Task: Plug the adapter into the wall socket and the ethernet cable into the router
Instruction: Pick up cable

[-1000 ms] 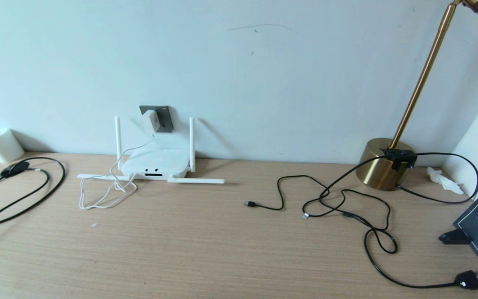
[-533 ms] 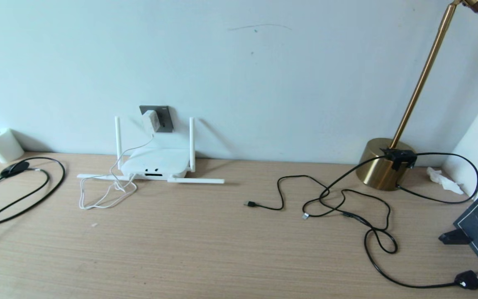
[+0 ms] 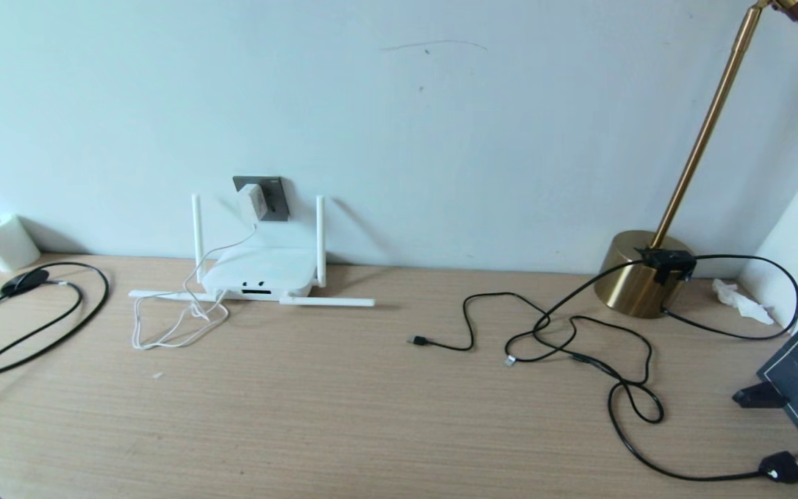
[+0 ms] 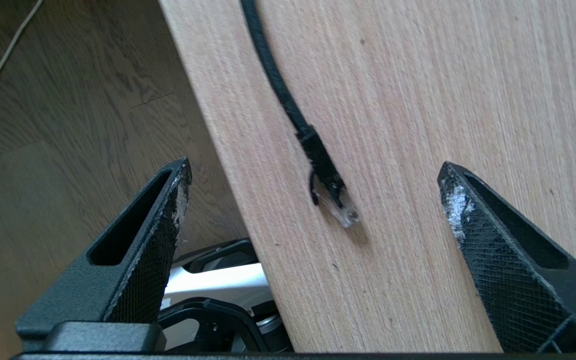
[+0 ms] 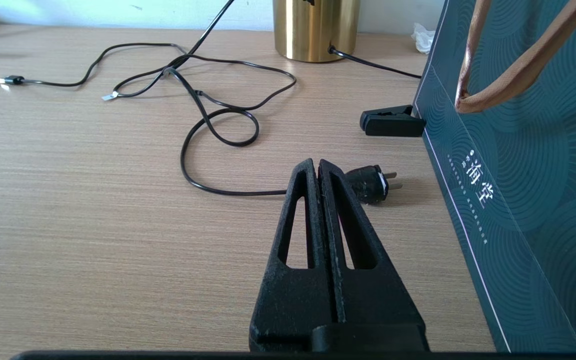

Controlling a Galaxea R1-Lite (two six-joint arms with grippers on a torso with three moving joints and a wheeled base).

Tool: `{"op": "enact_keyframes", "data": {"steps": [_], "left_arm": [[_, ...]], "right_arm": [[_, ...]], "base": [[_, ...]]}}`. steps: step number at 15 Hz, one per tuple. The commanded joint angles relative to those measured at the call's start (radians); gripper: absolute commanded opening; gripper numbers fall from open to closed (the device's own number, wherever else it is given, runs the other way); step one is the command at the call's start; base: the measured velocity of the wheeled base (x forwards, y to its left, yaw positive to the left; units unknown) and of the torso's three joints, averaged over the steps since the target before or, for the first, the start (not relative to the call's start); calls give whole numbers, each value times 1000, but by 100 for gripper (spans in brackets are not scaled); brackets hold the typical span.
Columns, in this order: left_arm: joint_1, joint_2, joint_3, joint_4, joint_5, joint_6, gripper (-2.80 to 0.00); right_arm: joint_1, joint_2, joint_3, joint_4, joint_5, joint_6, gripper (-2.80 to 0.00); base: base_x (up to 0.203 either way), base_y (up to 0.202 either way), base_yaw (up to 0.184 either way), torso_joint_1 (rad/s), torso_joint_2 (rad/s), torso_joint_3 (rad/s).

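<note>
I see the adapter (image 3: 252,201) already seated in the wall socket (image 3: 271,197). The ethernet cable (image 4: 318,160) still lies unplugged at the worktop's (image 3: 343,409) near-left edge, far from the router (image 3: 260,274). My left claw (image 4: 313,200) hangs spread above its plug; right claw (image 5: 318,172) pressed together, parked.

One router (image 3: 260,272) with four antennas (image 3: 196,229), one adapter (image 3: 251,202), one wall socket (image 3: 271,197), one lamp (image 3: 648,274).

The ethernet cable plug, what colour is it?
Clear, on the black ethernet cable; left wrist view.
</note>
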Motion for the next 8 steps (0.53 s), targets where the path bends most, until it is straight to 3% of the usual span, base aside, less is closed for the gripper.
{"op": "enact_keyframes", "data": {"steps": [1, 8], "left_arm": [[-17, 8, 5, 1, 2, -5, 0], [-17, 13, 8, 1, 3, -5, 0]], "right_arm": [[0, 0, 11, 0, 0, 0, -280], [0, 0, 11, 0, 0, 0, -280]], "base": [[0, 0, 0, 0, 0, 0], [0, 0, 0, 0, 0, 0]]}}
